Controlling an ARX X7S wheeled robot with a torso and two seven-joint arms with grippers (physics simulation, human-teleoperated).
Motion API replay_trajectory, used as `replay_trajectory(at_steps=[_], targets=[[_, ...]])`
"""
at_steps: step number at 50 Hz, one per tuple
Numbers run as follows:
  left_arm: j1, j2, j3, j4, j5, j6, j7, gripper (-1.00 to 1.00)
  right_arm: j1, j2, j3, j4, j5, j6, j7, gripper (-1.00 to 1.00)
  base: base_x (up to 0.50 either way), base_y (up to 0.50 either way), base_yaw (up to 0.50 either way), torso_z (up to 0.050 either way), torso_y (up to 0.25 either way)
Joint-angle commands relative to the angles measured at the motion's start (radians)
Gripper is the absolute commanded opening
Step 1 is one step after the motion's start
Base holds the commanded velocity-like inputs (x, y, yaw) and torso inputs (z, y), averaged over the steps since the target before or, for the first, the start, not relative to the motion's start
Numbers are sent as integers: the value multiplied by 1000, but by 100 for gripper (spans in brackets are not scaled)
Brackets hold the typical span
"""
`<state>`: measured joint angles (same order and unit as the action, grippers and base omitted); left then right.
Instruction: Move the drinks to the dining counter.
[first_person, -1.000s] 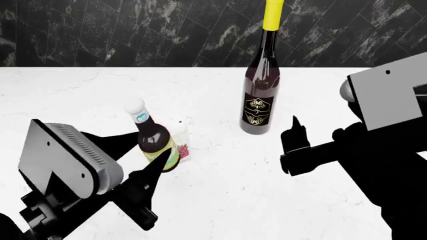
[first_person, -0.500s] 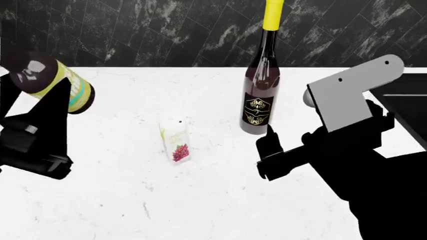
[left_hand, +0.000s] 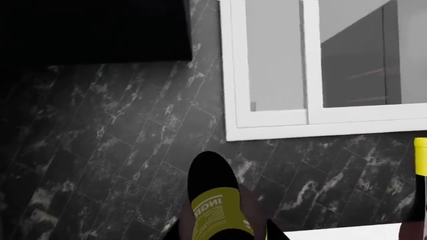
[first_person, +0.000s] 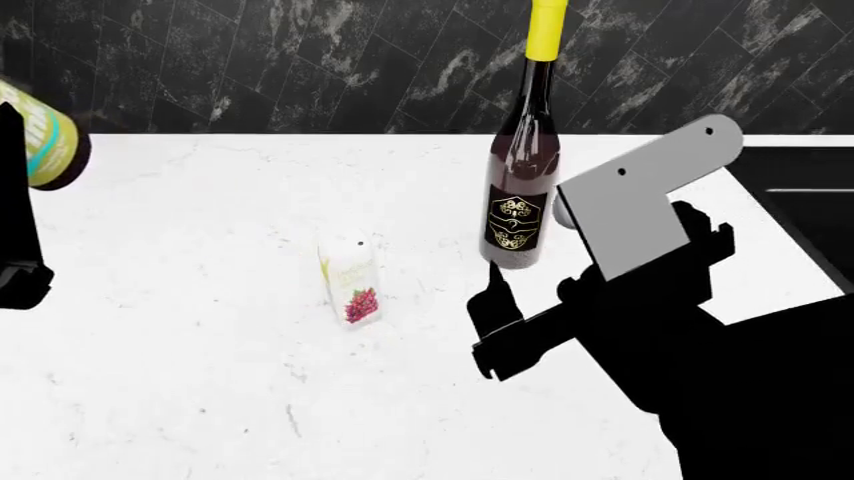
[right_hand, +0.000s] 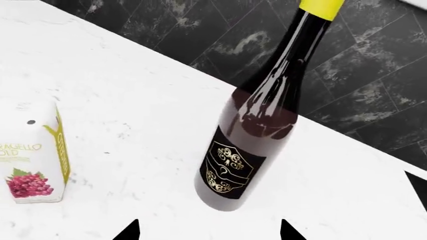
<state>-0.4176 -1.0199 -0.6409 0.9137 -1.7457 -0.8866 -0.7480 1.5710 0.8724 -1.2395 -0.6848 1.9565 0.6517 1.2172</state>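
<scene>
Your right gripper (right_hand: 208, 231) is spread wide, and the wine bottle (right_hand: 257, 122) stands upright just beyond its tips — axis vertical, squarely between them. Farther off, your left gripper (left_hand: 223, 235) holds the small bottle (left_hand: 215, 200) aloft.

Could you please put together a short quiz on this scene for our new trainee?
1. True or false: the wine bottle stands upright on the white counter.
2. What does the left hand hold? A a mug; B the small dark bottle; C nothing.
3. Fill in: the right hand, facing the wine bottle, is ___ (open/shut).
Key: 1 true; 2 B; 3 open.
</scene>
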Motion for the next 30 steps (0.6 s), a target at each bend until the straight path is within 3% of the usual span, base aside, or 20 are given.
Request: replay_trajectory(at_steps=[1,30], targets=[[17,17,-19,-2,18,-7,-1,-100,13,-36,-1,18,-2,8,-7,100,0,0,0,0,0],[64,59,-50,-6,62,-29,42,-100,29,-135,-7,21,8,15,-26,100,0,0,0,0,0]])
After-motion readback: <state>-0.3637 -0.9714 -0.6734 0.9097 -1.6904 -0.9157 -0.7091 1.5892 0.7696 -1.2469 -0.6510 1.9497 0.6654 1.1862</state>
